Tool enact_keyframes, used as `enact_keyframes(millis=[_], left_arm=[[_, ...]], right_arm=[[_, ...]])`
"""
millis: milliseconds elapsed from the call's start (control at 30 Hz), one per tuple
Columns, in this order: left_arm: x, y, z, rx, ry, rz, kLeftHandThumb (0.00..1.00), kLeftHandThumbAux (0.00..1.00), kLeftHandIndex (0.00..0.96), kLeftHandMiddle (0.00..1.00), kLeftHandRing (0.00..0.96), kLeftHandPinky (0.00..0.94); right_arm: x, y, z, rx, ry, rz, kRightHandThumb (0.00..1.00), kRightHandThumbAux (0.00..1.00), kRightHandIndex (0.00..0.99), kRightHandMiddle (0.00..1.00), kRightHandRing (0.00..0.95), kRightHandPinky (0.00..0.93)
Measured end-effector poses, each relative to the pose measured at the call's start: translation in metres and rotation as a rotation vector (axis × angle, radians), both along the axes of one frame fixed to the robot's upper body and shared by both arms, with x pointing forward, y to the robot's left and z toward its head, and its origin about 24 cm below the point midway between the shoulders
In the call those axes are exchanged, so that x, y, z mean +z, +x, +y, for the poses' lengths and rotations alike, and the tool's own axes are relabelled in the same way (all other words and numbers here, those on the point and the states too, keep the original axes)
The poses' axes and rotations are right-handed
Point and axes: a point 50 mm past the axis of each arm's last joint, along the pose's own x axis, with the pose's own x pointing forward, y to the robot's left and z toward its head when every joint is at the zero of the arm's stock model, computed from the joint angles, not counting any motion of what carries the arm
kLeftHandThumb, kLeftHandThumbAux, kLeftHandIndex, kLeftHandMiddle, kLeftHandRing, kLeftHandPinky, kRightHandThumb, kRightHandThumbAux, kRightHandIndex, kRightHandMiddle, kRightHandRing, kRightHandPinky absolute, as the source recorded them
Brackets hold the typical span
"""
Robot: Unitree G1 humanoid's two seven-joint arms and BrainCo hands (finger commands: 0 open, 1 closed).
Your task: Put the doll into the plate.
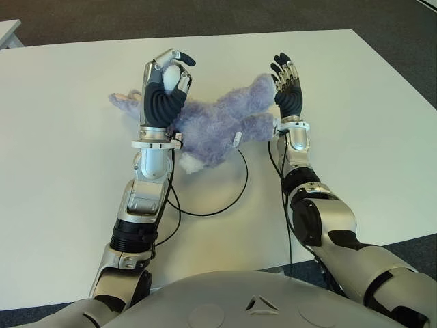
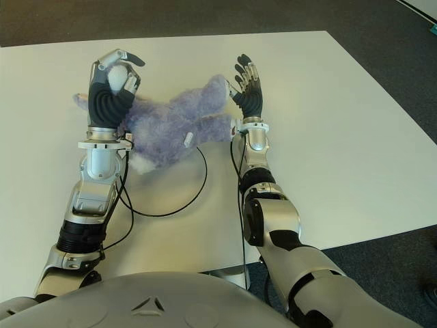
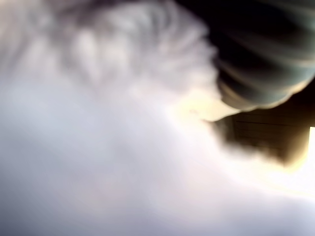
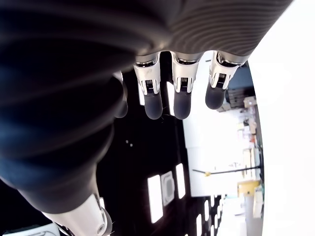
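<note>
The doll [image 1: 217, 126] is a plush animal with shaggy lilac-blue fur, a paler underside and a small white tag on 1 limb. It lies stretched across the white table [image 1: 355, 123] between the 2 hands, its body over a loop of black cable [image 1: 225, 198].

The left hand [image 1: 166, 85] stands upright at the doll's left end, with fingers curled around a white part of the plush, gripping it. The right hand [image 2: 248, 87] stands upright just beside the doll's right end, with fingers extended and spread and nothing in its grasp. Contact between its palm and the fur cannot be determined.

The left wrist view is mostly blurred pale fur, with a dark ribbed part of the hand at the upper right, and no finger detail is legible there. The doll's face is hidden behind the left hand. No plate is visible in any view.
</note>
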Motion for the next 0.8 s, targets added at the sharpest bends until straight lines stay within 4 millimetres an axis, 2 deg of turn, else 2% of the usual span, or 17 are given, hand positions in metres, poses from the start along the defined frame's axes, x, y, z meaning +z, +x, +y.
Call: enact_keyframes(millis=[800], left_arm=[[-0.0041, 0.0014, 0.0012, -0.001, -0.016, 0.025, 0.732, 0.696, 0.444, 0.835, 0.842, 0.856]], right_arm=[[-0.0003, 0.0002, -0.0019, -0.005, 0.001, 0.003, 0.249, 0.821, 0.101, 0.111, 0.09, 0.087]])
